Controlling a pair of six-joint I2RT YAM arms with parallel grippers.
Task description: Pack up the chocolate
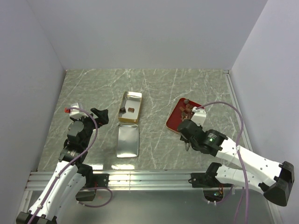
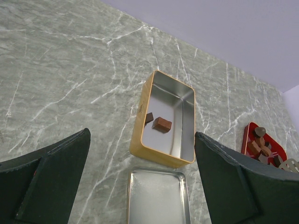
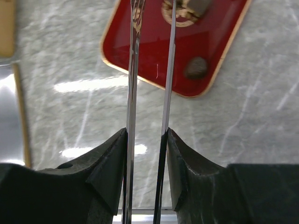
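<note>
Grey-green marble tabletop (image 1: 154,88) carries everything, and the packing looks barely begun.

At the far left the left gripper (image 1: 101,116) hovers over bare marble beside the tin, its jaws spread as wide as they go and holding nothing. It has no part in the job at this moment.

Next comes the gold tin (image 2: 138,122), open, with two chocolate chunks on its shiny floor: a reddish-brown block (image 2: 162,124) and a darker one (image 2: 148,117) just beside it, near the left wall. Most of the floor is bare, so there is room for more. The tin's lid (image 2: 158,196) lies on the marble just in front of it, inside facing up, not fitted.

Well apart to the right sits the red tray (image 3: 154,42), tilted diamond-wise to the table edges. Several more chunks lie on it, among them a dark rounded piece (image 3: 196,67) near one edge and a small cluster (image 2: 259,132) seen from the left wrist. The right gripper (image 3: 147,135) is clamped on a pair of thin metal tongs (image 3: 133,70), whose blades reach out over the tray. Their tips run past the top of the right wrist view, so whether they pinch a chunk cannot be told.

Judging from this, two pieces are packed; the tray's pieces have yet to be carried across, and the lid has yet to go on.
</note>
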